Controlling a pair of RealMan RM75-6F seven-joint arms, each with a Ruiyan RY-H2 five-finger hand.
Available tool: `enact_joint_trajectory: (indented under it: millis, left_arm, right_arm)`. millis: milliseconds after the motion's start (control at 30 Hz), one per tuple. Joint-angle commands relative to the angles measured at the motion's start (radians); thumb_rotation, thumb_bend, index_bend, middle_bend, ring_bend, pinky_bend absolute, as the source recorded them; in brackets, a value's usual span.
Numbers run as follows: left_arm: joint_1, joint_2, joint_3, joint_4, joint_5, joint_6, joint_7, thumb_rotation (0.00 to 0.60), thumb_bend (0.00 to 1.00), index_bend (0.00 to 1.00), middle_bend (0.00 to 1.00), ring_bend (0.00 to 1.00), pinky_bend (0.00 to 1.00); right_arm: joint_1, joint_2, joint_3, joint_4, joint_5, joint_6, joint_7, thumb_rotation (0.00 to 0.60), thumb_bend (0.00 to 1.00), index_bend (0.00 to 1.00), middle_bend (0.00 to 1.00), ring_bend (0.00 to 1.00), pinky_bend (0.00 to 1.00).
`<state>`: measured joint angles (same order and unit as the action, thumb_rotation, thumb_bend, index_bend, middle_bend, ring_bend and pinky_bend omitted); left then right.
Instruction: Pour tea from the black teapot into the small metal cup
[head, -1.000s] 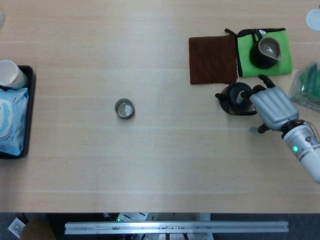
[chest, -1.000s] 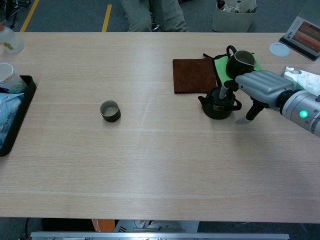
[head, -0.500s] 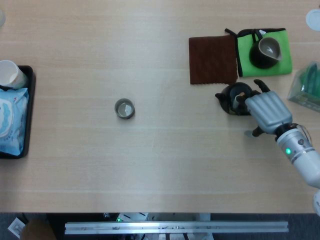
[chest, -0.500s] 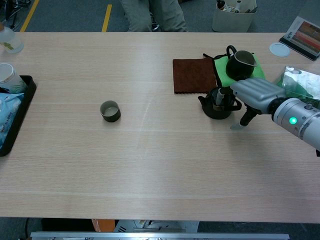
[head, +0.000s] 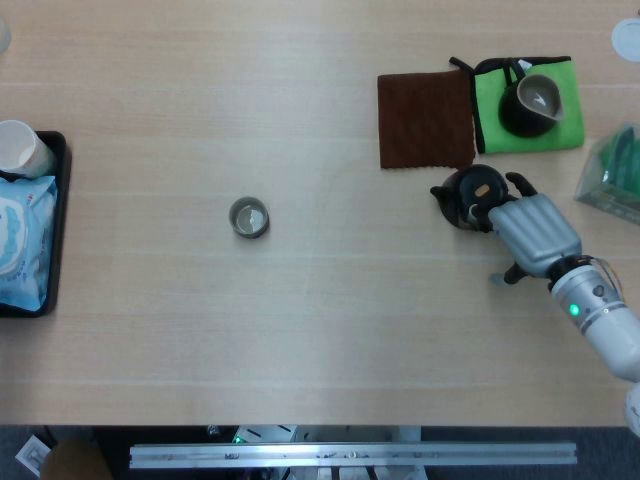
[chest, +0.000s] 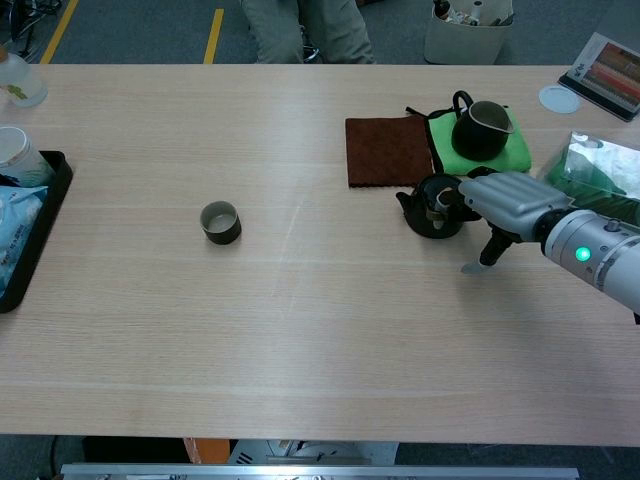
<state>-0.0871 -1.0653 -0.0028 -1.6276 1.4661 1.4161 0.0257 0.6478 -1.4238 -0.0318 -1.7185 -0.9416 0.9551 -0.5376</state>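
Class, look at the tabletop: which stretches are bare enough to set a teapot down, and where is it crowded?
Bare wood runs between the small metal cup and the black teapot, and along the whole near edge. It is crowded at the far right, where the brown cloth, green mat, teapot and right hand cluster, and at the left by the black tray.

The right hand (chest: 505, 200) lies against the black teapot (chest: 432, 208) toward the tabletop's (chest: 330, 330) right edge, its fingers (chest: 470, 190) at the pot's handle side. The small metal cup (chest: 220, 222) stands well apart, left of centre, nearer the far edge
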Motion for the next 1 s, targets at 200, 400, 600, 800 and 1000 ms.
enact_joint_trajectory:
  millis: [200,400,600,800,1000]
  left_arm:
    - [0.003,0.002,0.000,-0.003,-0.002,0.002,0.001,0.600,0.42,0.07,0.12,0.09,0.08]
    - [0.005,0.002,0.001,-0.005,-0.003,0.002,0.002,0.600,0.42,0.07,0.12,0.09,0.08]
    - [0.009,0.005,0.001,-0.007,-0.008,0.003,0.003,0.600,0.42,0.10,0.12,0.09,0.08]
    - [0.011,0.008,0.000,-0.011,-0.011,0.004,0.007,0.600,0.42,0.10,0.12,0.09,0.08]
    - [0.013,0.011,-0.001,-0.017,-0.017,0.004,0.015,0.600,0.42,0.10,0.12,0.09,0.08]
  right_arm:
    - [0.002,-0.010,-0.004,0.009,-0.003,-0.009,0.001,0.600,0.08,0.43,0.49,0.43,0.05]
    - [0.000,-0.027,0.007,0.026,0.004,-0.007,0.012,0.600,0.09,0.54,0.61,0.60,0.05]
    - [0.015,-0.038,0.031,0.051,0.034,-0.039,0.035,0.600,0.10,0.65,0.70,0.71,0.05]
    - [0.043,-0.037,0.065,0.077,0.072,-0.121,0.102,0.600,0.10,0.73,0.79,0.80,0.05]
    - [0.073,-0.035,0.104,0.128,0.097,-0.218,0.201,0.600,0.08,0.82,0.86,0.87,0.07]
